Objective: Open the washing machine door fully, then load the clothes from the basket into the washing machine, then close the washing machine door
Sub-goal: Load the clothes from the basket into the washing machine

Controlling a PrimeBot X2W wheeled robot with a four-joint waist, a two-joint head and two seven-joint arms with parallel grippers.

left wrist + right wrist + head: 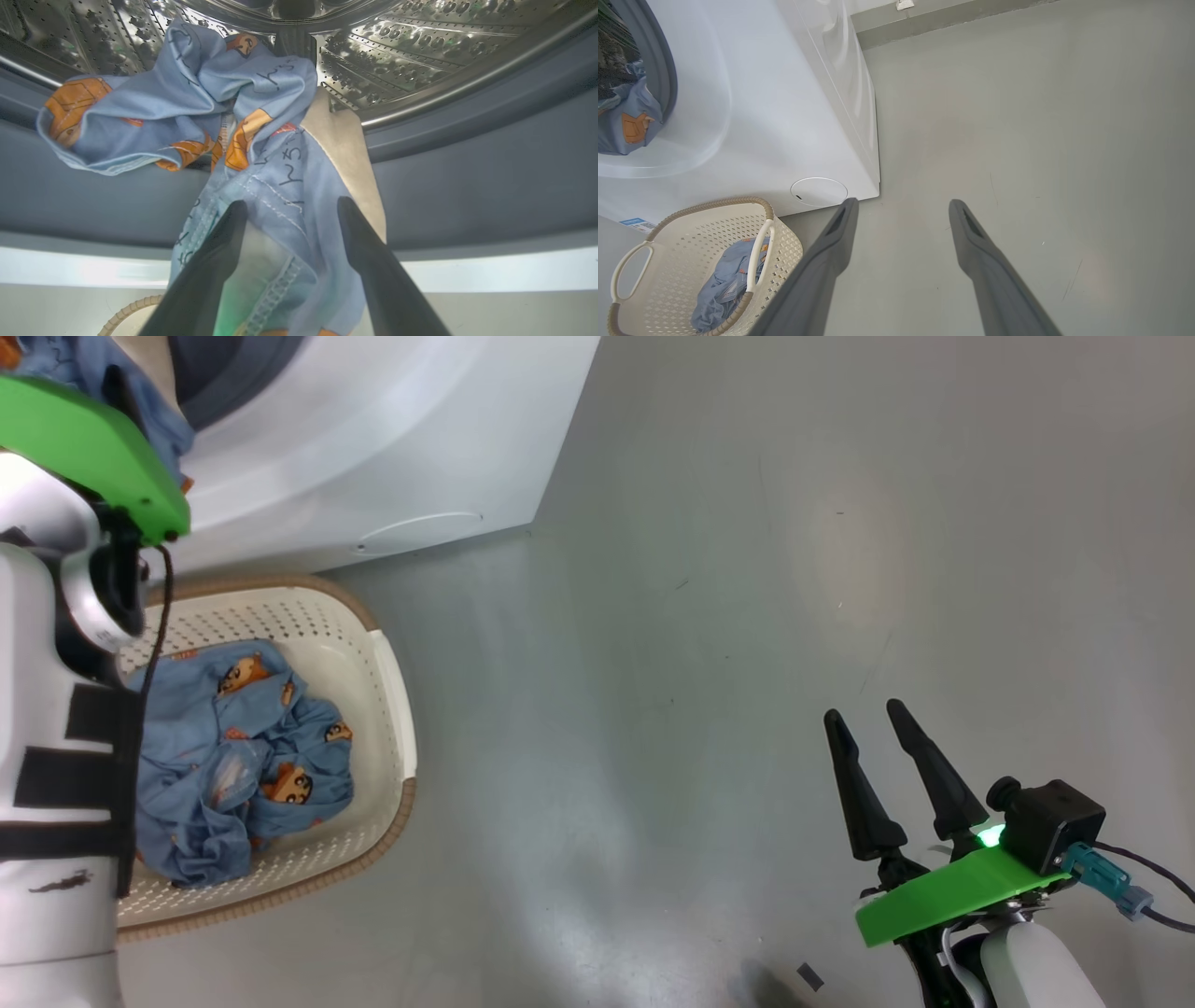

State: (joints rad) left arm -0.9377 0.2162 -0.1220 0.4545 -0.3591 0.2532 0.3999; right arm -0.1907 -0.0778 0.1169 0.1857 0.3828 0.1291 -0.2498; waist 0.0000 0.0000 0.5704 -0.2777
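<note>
Our left gripper point(290, 203) and right gripper point(864, 709) stand wide open. We should push the clothes point(201, 93), seemingly held by neither, past the gasket point(467, 177).

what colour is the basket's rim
Brown, woven-look basket rim; clearest in the head view.

The clothes point(196, 98) drape from the drum point(420, 46) over the grey gasket point(467, 186), between the spread fingers point(205, 270) of the left claw point(290, 204).
</note>
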